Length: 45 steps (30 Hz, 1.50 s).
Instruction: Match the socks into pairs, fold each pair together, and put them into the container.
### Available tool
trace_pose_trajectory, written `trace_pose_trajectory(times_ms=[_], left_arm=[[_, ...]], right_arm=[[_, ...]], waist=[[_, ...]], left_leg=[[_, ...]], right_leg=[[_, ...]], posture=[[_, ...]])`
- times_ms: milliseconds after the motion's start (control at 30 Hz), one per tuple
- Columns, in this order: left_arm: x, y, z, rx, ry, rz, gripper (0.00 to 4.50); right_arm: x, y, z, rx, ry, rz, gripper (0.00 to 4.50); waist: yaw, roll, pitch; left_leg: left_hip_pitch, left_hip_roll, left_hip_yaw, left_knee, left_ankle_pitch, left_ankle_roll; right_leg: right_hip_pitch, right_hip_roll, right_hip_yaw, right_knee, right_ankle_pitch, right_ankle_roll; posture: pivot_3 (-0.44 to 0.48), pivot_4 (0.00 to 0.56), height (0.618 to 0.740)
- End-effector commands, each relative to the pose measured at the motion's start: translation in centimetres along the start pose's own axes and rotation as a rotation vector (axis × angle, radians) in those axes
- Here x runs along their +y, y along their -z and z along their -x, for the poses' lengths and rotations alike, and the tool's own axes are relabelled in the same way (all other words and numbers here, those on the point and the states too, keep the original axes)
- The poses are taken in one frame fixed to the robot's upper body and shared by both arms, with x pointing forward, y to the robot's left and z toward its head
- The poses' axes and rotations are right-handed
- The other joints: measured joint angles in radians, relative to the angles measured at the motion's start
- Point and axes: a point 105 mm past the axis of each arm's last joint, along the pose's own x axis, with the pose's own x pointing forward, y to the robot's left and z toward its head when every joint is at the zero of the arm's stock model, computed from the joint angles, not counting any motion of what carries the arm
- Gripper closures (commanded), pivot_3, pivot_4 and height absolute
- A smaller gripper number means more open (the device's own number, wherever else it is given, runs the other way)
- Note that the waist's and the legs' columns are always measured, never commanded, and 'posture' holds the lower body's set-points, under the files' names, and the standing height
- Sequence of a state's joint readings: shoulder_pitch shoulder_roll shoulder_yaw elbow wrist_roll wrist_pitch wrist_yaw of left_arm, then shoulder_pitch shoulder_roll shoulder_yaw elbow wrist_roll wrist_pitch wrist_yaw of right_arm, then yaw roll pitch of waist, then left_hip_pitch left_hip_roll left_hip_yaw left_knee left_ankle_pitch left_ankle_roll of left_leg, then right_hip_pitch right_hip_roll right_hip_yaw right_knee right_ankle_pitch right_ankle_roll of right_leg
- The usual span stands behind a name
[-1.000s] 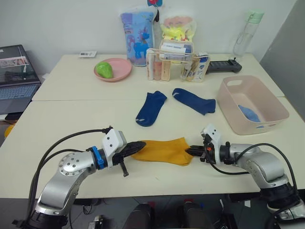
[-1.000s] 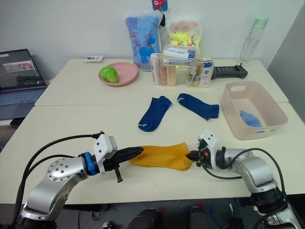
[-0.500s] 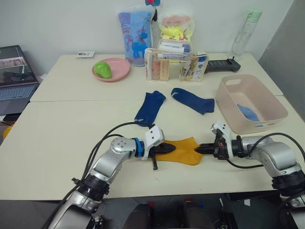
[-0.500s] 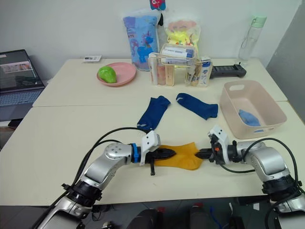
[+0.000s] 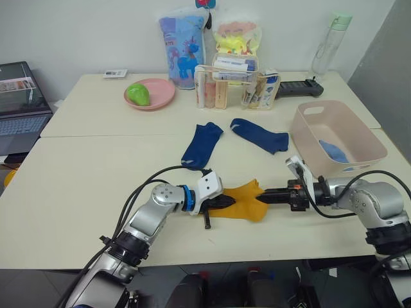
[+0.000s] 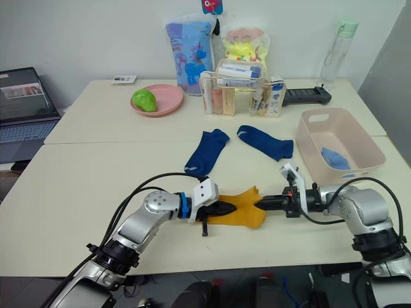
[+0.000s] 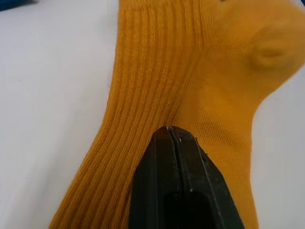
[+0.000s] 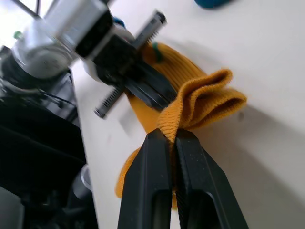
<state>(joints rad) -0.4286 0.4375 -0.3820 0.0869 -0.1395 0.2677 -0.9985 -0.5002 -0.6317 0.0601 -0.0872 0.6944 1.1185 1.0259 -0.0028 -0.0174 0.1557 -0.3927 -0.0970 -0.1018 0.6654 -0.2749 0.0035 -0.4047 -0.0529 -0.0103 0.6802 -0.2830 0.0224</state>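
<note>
Mustard yellow socks (image 5: 243, 196) lie bunched near the table's front edge. My left gripper (image 5: 225, 203) is shut on their left part, its fingertips (image 7: 170, 131) pressed into the ribbed knit (image 7: 157, 62). My right gripper (image 5: 260, 197) is shut on the right end, which is lifted and crumpled into a fold (image 8: 209, 98). Two navy blue socks (image 5: 203, 144) (image 5: 260, 135) lie flat and apart behind them. The pale pink container (image 5: 340, 102) stands at the right with a light blue sock (image 5: 334, 151) inside.
At the back stand a pink plate (image 5: 160, 95) with a green object, a clear organiser box (image 5: 234, 90), two bags, a bottle (image 5: 324, 45) and a black device (image 5: 302, 88). A laptop (image 5: 22, 96) sits at the far left.
My left gripper has moved rightward and down onto the yellow socks. My right gripper has pulled its end up, so the knit now bunches.
</note>
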Motion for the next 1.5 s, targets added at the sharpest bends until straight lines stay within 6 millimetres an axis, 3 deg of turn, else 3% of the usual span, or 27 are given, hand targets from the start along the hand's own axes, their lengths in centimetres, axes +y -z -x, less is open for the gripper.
trace_pose_trajectory(times_ms=[33, 200, 333, 433, 667, 767, 833, 967, 1133, 1400, 1433, 1500], left_arm=[[0.5, 1.1, 1.4, 0.058, -0.034, 0.010, 4.50], [0.4, 1.5, 1.6, 0.066, -0.037, 0.026, 4.50], [0.3, 1.2, 1.2, 0.023, -0.052, 0.069, 4.50], [0.4, 0.7, 2.0, 0.002, -0.072, 0.095, 4.50], [1.0, 0.0, 7.1, 0.040, -0.127, 0.107, 4.50], [2.3, -1.0, 12.0, 0.092, -0.194, 0.073, 4.50], [2.9, -1.9, 13.6, 0.088, -0.231, 0.052, 4.50], [2.9, -4.1, 14.4, 0.027, -0.235, 0.052, 4.50], [2.3, -4.4, 13.8, 0.015, -0.219, 0.057, 4.50], [3.0, -4.9, 11.8, -0.025, -0.214, 0.020, 4.50], [3.1, -5.2, 11.6, -0.033, -0.208, 0.017, 4.50], [3.0, -5.4, 11.1, -0.044, -0.186, 0.012, 4.50]], right_arm=[[1.2, -1.9, -0.2, -0.056, -0.044, 0.021, 4.48], [2.1, -2.3, -1.3, -0.074, -0.099, -0.009, 4.48], [2.5, -1.9, -4.2, -0.064, -0.137, -0.013, 4.48], [2.1, -1.7, -5.6, -0.071, -0.133, -0.030, 4.48], [1.8, -1.5, -7.8, -0.071, -0.129, -0.025, 4.48], [1.4, -0.7, -9.1, -0.033, -0.110, -0.014, 4.48], [1.3, -0.4, -9.6, -0.011, -0.107, -0.004, 4.48], [0.7, 0.1, -10.4, 0.024, -0.077, 0.013, 4.48], [0.5, -0.7, -10.7, -0.004, -0.068, 0.013, 4.48], [1.6, -2.6, -8.5, -0.091, -0.117, -0.036, 1.97], [1.9, -3.2, -7.9, -0.119, -0.139, -0.062, 1.77], [2.4, -4.0, -7.0, -0.142, -0.152, -0.071, 1.77]], waist=[[0.001, 0.000, 0.000], [0.001, 0.000, 0.000], [-0.001, 0.000, 0.000], [-0.002, 0.000, 0.000], [-0.007, 0.001, 0.000], [-0.016, 0.000, 0.000], [-0.022, 0.001, 0.001], [-0.018, 0.001, 0.001], [-0.025, 0.001, 0.001], [-0.023, 0.001, 0.001], [-0.022, 0.001, 0.001], [-0.024, 0.001, 0.001]], left_leg=[[0.000, 0.000, 0.000, 0.000, 0.000, 0.000], [0.000, 0.000, 0.000, 0.000, 0.000, 0.000], [0.000, 0.000, 0.000, 0.000, 0.000, 0.000], [0.000, 0.000, 0.000, 0.000, 0.000, 0.000], [0.000, 0.000, 0.000, -0.001, 0.000, 0.000], [0.000, 0.000, -0.001, -0.001, 0.000, 0.000], [0.000, 0.000, -0.001, -0.002, 0.000, 0.000], [0.000, -0.001, -0.001, -0.001, 0.000, 0.000], [0.000, 0.000, -0.001, -0.001, 0.000, 0.000], [0.000, 0.000, -0.001, -0.001, 0.000, 0.000], [-0.001, 0.000, -0.001, -0.001, 0.000, 0.000], [-0.001, 0.000, -0.001, -0.001, 0.000, 0.000]], right_leg=[[0.000, 0.000, 0.000, 0.000, 0.000, 0.000], [0.000, 0.000, 0.000, 0.000, 0.000, 0.000], [0.000, 0.000, 0.000, 0.000, 0.000, 0.000], [0.000, 0.000, 0.000, 0.000, 0.000, 0.000], [-0.001, 0.000, 0.000, 0.001, 0.000, 0.000], [-0.002, 0.001, 0.000, 0.001, 0.000, 0.000], [-0.002, 0.001, 0.000, 0.000, 0.000, 0.000], [-0.001, 0.000, 0.000, -0.001, 0.000, 0.000], [-0.002, 0.000, 0.000, 0.000, 0.000, 0.000], [-0.002, 0.000, 0.000, 0.000, 0.000, 0.000], [-0.002, 0.000, 0.000, 0.000, 0.000, 0.000], [-0.002, 0.000, 0.000, 0.000, 0.000, 0.000]], posture=[[0.000, 0.150, 0.740], [0.000, 0.150, 0.740], [0.000, 0.150, 0.740], [0.000, 0.150, 0.740], [0.000, 0.150, 0.740], [0.000, 0.150, 0.740], [0.000, 0.150, 0.740], [0.000, 0.150, 0.740], [0.000, 0.150, 0.740], [0.000, 0.150, 0.740], [0.000, 0.150, 0.740], [0.000, 0.150, 0.740]])
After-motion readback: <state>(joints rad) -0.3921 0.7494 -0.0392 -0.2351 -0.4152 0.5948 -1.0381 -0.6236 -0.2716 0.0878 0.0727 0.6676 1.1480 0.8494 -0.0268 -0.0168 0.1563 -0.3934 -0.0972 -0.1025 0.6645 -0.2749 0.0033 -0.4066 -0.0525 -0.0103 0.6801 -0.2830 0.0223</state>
